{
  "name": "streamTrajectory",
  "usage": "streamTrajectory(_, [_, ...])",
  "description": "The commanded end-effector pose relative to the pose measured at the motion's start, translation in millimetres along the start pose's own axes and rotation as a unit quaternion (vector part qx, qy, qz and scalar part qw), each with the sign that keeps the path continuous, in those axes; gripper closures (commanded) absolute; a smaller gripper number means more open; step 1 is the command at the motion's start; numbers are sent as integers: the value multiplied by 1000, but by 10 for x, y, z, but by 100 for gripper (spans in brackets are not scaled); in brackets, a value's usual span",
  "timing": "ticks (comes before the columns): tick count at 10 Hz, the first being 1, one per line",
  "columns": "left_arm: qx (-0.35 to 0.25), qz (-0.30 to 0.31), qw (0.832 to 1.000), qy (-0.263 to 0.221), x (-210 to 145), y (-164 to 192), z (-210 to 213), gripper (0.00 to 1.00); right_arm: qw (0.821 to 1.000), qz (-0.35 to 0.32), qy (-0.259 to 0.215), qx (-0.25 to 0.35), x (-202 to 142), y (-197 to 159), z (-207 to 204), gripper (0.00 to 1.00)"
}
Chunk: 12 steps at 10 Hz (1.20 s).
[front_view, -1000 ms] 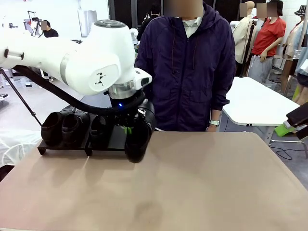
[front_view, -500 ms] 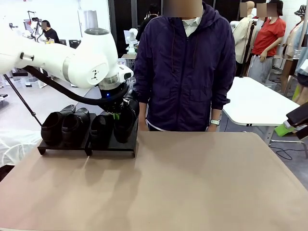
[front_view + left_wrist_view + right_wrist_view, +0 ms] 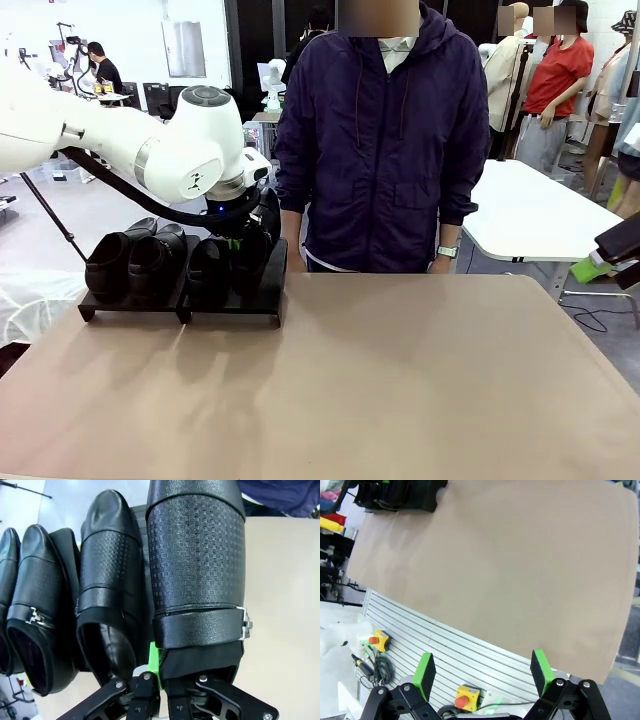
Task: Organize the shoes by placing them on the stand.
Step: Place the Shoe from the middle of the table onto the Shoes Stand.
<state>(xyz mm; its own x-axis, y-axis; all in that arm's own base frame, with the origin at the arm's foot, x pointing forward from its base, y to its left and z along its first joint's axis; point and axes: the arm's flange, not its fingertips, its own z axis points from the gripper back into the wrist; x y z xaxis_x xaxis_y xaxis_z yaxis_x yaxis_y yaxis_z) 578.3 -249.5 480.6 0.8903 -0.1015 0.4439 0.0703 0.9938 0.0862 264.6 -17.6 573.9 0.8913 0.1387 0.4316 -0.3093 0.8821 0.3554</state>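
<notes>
The black stand (image 3: 232, 312) sits at the table's far left, and three black shoes (image 3: 108, 262) (image 3: 150, 262) (image 3: 208, 268) stand on it side by side. A fourth shoe (image 3: 256, 256) is over the stand's right end, toe pointing up and back, with my left gripper (image 3: 240, 244) shut on its heel collar. In the left wrist view this held shoe (image 3: 197, 570) lies beside its neighbour (image 3: 107, 590), and one green pad (image 3: 154, 660) presses against its collar. My right gripper (image 3: 483, 672) hangs open beyond the table's near right edge, nothing between its fingers.
A person in a dark jacket (image 3: 385, 150) stands at the table's far edge, just right of the stand. The tan tabletop (image 3: 400, 380) stretches bare to the right and front. A white table (image 3: 530, 215) stands behind on the right.
My left arm has carried the fourth shoe left and back, from beside the stand's right front corner to over the stand's right end. The right gripper has not moved.
</notes>
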Motion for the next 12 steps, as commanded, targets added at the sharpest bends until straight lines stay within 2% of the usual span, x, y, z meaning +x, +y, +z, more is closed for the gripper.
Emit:
streamTrajectory(1, [3, 18, 1000, -17, 70, -57, -20, 100, 1000, -4, 0, 7, 30, 27, 24, 0])
streamTrajectory(5, [14, 42, 999, -6, 79, -79, -131, 100, 1000, -4, 0, 7, 30, 27, 24, 0])
streamTrajectory(6, [-1, 63, 998, -21, 93, -74, -128, 100, 1000, -4, 0, 7, 30, 27, 24, 0])
streamTrajectory(7, [-1, 26, 1000, 6, 21, -53, -154, 100, 1000, -4, 0, 7, 30, 27, 24, 0])
streamTrajectory(12, [0, 37, 999, 10, 89, -39, -294, 100, 1000, -4, 0, 7, 30, 27, 24, 0])
